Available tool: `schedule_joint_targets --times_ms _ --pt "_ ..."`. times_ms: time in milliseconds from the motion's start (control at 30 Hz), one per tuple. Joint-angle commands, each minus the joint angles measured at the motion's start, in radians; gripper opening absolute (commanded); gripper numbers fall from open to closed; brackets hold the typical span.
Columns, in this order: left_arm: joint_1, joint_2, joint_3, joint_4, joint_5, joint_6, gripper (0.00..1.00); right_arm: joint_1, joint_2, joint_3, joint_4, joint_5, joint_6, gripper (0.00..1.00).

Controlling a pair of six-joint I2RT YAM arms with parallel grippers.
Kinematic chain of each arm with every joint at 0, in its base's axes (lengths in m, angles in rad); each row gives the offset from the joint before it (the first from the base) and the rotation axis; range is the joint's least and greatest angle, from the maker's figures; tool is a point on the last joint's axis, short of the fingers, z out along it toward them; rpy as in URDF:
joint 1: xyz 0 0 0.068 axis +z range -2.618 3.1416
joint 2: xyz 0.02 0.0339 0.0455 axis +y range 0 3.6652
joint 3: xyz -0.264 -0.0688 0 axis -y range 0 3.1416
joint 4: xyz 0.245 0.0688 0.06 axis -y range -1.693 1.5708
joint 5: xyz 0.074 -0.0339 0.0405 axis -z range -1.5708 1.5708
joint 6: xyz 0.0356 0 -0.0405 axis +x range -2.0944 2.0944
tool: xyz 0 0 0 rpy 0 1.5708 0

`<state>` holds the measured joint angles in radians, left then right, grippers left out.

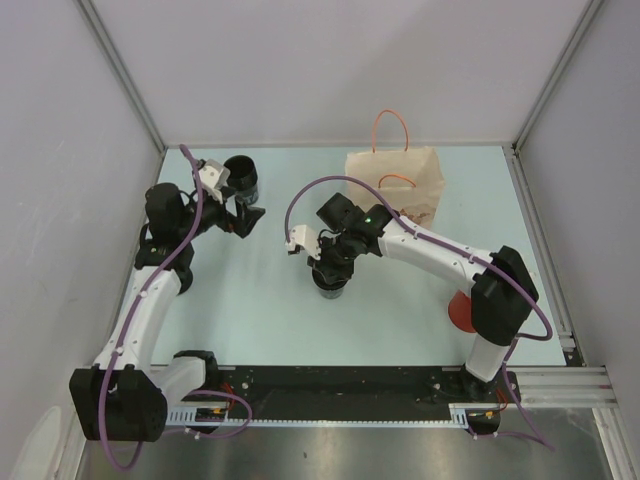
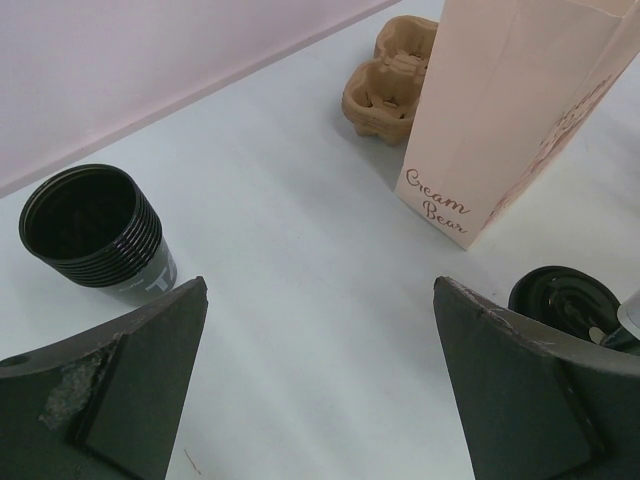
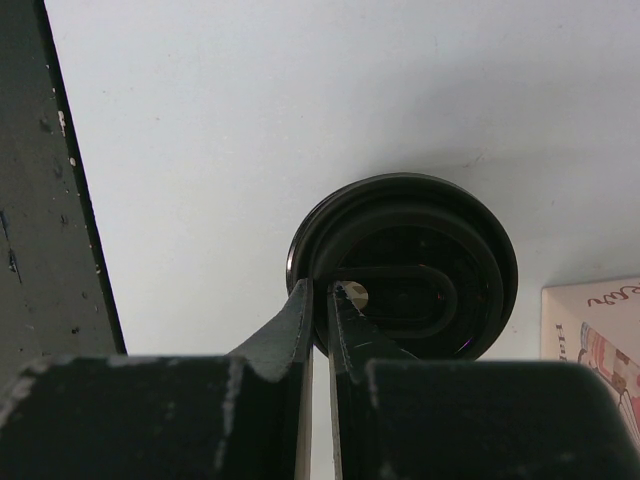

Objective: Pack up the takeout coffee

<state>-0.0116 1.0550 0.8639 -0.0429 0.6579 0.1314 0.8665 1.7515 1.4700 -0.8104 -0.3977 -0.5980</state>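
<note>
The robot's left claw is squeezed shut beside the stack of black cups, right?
Not quite. The left gripper is wide open, not shut: the left wrist view shows its jaws standing far apart. It is beside the stack of black cups, as you said.

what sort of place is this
Likely a robot test cell, not a cafe: a pale table boxed in by plain panels, with a paper bag, a stack of black cups and a cardboard cup tray.

One each: bag (image 2: 510, 110), carrier (image 2: 390, 75), lid (image 3: 410, 265), cup-stack (image 2: 90, 225)
</note>
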Motion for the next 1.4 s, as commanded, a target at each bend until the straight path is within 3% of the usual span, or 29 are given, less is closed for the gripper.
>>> schedule_joint_targets --times_ms 0,1367 --pt "0.009 0.0 -0.003 0.038 0.023 -0.003 1.0 0.006 0.009 -0.005 -0.006 0.013 -0.008 0.0" --pt "0.009 0.016 -0.005 0.038 0.037 -0.003 1.0 0.012 -0.081 -0.046 0.06 0.053 -0.008 0.0"
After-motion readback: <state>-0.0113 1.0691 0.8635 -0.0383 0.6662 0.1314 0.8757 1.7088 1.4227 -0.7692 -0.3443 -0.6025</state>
